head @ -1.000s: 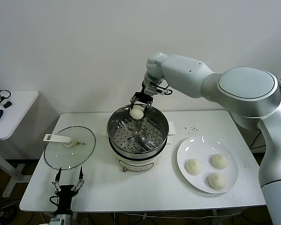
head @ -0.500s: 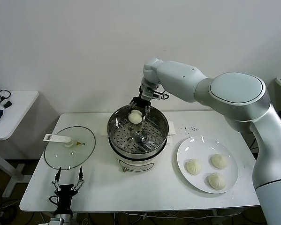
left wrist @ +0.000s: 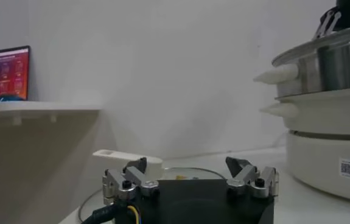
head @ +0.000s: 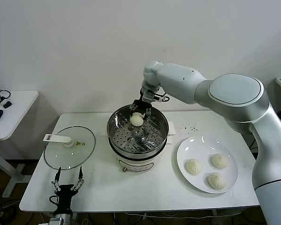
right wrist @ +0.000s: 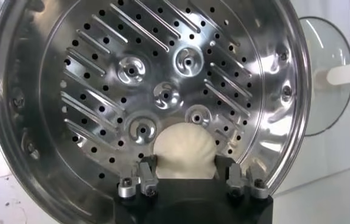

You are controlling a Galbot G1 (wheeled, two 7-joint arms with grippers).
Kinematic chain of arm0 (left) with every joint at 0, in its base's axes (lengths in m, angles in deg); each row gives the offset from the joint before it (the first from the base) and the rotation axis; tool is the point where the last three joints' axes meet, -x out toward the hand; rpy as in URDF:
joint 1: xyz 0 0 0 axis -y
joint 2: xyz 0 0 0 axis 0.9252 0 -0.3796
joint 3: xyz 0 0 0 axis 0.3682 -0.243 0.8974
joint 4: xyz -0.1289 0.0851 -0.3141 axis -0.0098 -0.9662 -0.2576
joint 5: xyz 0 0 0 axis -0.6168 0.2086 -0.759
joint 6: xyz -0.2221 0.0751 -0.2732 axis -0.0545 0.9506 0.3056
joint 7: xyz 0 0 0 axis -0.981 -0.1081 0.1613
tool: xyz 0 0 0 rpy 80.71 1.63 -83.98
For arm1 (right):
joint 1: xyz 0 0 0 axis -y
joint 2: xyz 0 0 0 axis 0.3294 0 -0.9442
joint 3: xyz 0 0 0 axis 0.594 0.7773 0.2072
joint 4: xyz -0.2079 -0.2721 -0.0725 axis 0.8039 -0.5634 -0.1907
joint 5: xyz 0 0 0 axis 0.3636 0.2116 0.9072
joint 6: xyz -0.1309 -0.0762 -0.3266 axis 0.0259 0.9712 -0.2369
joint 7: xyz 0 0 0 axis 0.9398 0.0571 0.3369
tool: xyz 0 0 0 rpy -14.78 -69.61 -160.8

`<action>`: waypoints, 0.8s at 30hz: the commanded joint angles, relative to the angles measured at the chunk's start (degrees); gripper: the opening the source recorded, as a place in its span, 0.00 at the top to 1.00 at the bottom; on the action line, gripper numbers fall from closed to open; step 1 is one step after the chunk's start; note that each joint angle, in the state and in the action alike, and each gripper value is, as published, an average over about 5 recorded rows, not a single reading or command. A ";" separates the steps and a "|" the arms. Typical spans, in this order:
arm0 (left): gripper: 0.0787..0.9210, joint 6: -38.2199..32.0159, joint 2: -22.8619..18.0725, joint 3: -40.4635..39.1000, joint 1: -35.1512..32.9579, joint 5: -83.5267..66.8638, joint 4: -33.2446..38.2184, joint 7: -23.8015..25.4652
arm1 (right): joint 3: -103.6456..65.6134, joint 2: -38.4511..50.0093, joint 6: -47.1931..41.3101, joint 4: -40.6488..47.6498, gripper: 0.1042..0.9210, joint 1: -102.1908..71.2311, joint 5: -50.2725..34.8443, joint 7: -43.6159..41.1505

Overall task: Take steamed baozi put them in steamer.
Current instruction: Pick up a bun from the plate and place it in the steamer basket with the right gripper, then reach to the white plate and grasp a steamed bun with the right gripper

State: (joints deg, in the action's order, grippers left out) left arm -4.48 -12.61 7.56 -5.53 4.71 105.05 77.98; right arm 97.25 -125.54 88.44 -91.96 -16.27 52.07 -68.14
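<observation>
From the head camera, the right gripper [head: 140,108] reached over the far rim of the steamer [head: 138,140], a baozi [head: 136,120] between its fingers on the perforated tray. Three more baozi [head: 193,166] lay on the white plate [head: 187,147] to the right. The glass lid [head: 69,146] rested left of the pot. The left gripper [head: 68,183] hovered parked at the near table edge, jaws spread.

The left wrist camera confirmed those fingers [left wrist: 129,178] apart, holding nothing.

In the right wrist camera, the fingers [right wrist: 145,170] flanked the bun [right wrist: 184,152]; whether they gripped or had let go could not be told.
</observation>
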 commanded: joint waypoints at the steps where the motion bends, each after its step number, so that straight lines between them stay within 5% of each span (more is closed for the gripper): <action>1: 0.12 0.06 0.00 -0.08 0.03 0.03 0.09 0.01 | 0.25 -0.02 2.81 -0.19 0.21 0.09 -0.79 0.05; 9: 0.12 0.26 -0.05 -0.12 -0.14 0.11 0.80 0.02 | 3.12 1.81 2.81 -3.38 0.12 3.96 -3.37 0.00; 24: 0.12 0.17 -0.43 -0.45 -0.84 0.62 1.54 0.01 | 20.88 12.24 2.72 -20.84 0.12 17.96 -26.36 0.73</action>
State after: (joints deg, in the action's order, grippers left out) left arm -4.25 -13.01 7.17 -6.31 5.21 106.48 77.98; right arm 108.32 -118.56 88.44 -103.46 -5.66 38.14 -67.86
